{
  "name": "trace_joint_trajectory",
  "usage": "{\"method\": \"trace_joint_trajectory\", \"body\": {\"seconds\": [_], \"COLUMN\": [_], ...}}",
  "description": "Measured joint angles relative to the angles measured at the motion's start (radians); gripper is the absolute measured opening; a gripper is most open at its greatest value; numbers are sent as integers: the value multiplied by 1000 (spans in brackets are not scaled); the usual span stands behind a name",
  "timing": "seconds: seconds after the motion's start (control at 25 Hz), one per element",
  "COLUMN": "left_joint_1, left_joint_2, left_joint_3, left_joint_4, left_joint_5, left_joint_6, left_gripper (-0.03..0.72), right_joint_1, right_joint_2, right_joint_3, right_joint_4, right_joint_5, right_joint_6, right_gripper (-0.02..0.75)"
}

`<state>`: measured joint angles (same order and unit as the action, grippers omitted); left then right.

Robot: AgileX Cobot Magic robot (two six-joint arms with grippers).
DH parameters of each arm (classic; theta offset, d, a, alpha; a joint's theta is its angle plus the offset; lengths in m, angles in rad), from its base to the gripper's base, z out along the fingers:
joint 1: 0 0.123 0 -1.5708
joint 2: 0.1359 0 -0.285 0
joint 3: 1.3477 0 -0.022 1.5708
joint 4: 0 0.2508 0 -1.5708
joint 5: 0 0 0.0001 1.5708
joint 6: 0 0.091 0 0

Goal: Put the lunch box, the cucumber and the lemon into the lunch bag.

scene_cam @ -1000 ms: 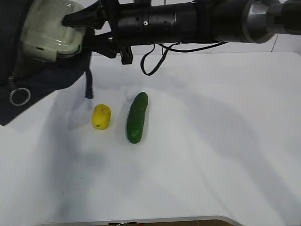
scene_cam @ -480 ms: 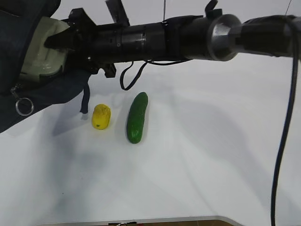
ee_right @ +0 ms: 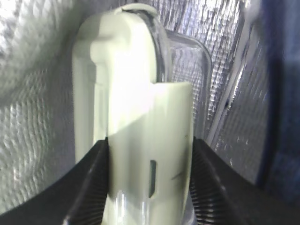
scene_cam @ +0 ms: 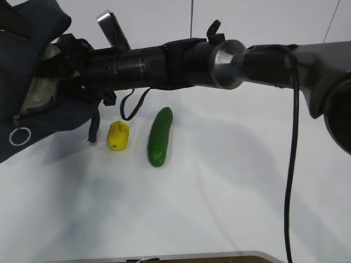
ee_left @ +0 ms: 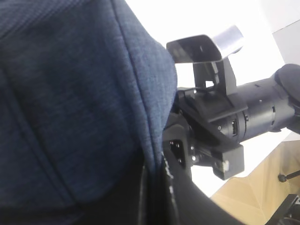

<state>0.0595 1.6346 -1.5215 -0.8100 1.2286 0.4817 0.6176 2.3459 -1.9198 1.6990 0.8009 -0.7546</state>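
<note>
The right tool (ee_right: 149,187) grips the lunch box (ee_right: 136,122) by one end, its two dark ribbed fingers (ee_right: 89,183) pressed against the pale green lid clip on either side. In the right wrist view the box stands on edge directly ahead of the tool, green lid to the left and clear base to the right, with crinkled silver foil lining all around it. A strip of navy fabric shows at the right edge of that view.

From the exterior view, the right arm (scene_cam: 164,63) stretches across from the right side to the far left corner of the counter (scene_cam: 230,186), and its tool end sits in the mouth of the bag (scene_cam: 33,71). A sliver of the box (scene_cam: 38,90) shows inside the opening. The bag is raised at the far left, its fabric draped down, a metal ring pull (scene_cam: 20,136) hanging near the left edge.

The left tool is shut; the bag's navy cloth (ee_left: 70,108) fills most of the left wrist view, so what it pinches cannot be made out. Past the cloth, that view shows the right arm's black wrist.

On the white counter, just below the arm, the lemon (scene_cam: 118,136) lies near the bag's hanging strap. The cucumber (scene_cam: 159,136) lies just right of the lemon, pointing away from the near edge, the two apart.
</note>
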Motion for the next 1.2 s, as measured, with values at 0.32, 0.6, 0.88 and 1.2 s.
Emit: {"method": "trace_joint_trajectory", "body": {"seconds": [0.32, 0.6, 0.88, 1.2], "left_joint_1": [0, 0, 0, 0], "left_joint_2": [82, 145, 162, 165], "left_joint_3": [0, -2, -2, -2], "left_joint_4": [44, 9, 5, 11], "left_joint_5": [-2, -8, -12, -12], "left_joint_6": [22, 48, 48, 48], "left_gripper": [-6, -6, -6, -6], "right_joint_1": [-2, -2, -2, -2], "right_joint_2": [63, 65, 89, 94], "right_joint_3": [-10, -10, -10, -17], "right_joint_4": [10, 7, 10, 29], "right_joint_5": [-74, -130, -130, -95], "right_joint_6": [-1, -2, -3, -3], "right_gripper": [382, 382, 403, 428]}}
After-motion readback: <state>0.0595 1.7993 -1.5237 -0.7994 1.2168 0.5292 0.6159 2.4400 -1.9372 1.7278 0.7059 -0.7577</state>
